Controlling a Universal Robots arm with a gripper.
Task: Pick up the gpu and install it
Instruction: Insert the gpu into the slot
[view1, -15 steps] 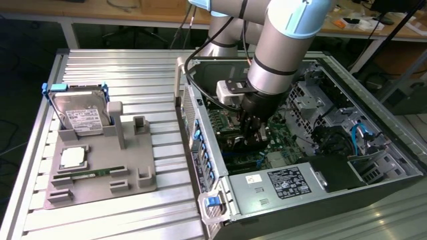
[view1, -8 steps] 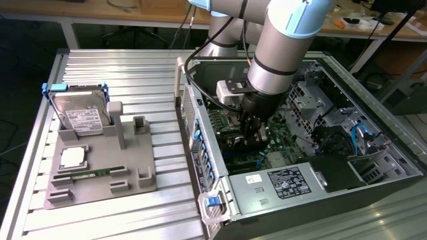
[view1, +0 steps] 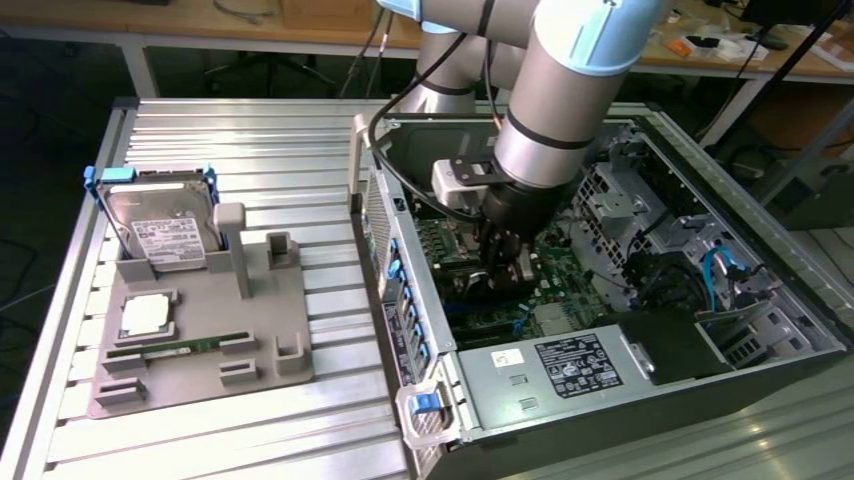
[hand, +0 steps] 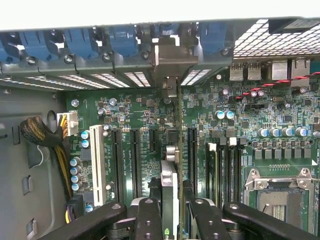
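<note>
My gripper (view1: 505, 265) reaches down into the open computer case (view1: 781, 300), over the green motherboard (hand: 250, 130). It is shut on the gpu (hand: 170, 182), which the wrist view shows edge-on between the two black fingers (hand: 148, 220). The card stands upright over the row of black expansion slots (hand: 135, 160). Its silver end bracket (hand: 169, 60) sits against the case's rear slot openings, among the blue clips. In the exterior view the arm hides most of the gpu (view1: 526, 268).
A grey holder tray (view1: 254, 330) lies at the exterior view's left on the slatted metal table, carrying a silver hard drive (view1: 167, 235), a square chip (view1: 144, 315) and a memory stick (view1: 180, 348). Case walls, a power supply (view1: 567, 365) and cables (hand: 42, 137) crowd the gripper.
</note>
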